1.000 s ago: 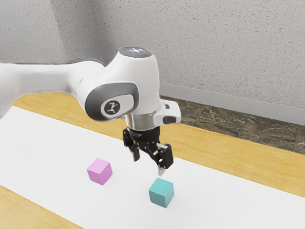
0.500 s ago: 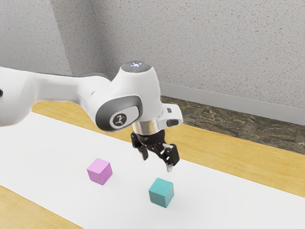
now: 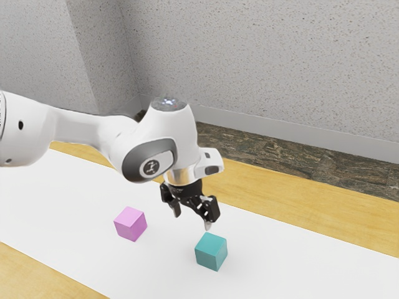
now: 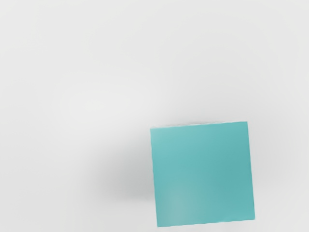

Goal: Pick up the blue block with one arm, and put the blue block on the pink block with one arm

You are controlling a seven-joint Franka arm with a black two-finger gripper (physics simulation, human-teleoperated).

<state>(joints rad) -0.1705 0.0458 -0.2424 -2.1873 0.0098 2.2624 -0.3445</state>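
Observation:
The blue block (image 3: 211, 251), teal in colour, rests on the white table top (image 3: 75, 193) near the front. The pink block (image 3: 130, 223) sits to the exterior view's left of it, a short gap away. My gripper (image 3: 193, 215) hangs open just above and slightly behind the blue block, nothing between its fingers. In the wrist view the blue block (image 4: 203, 174) lies right under my hand on the white surface, off to one side of centre.
A wooden strip (image 3: 299, 199) borders the white surface behind, with dark stone floor (image 3: 293, 156) and a grey wall beyond. Another wooden edge (image 3: 31, 274) runs along the front at the exterior view's left.
My arm has swung and my hand has dropped lower and shifted toward the exterior view's left, ending closer above the blue block. Both blocks stayed put.

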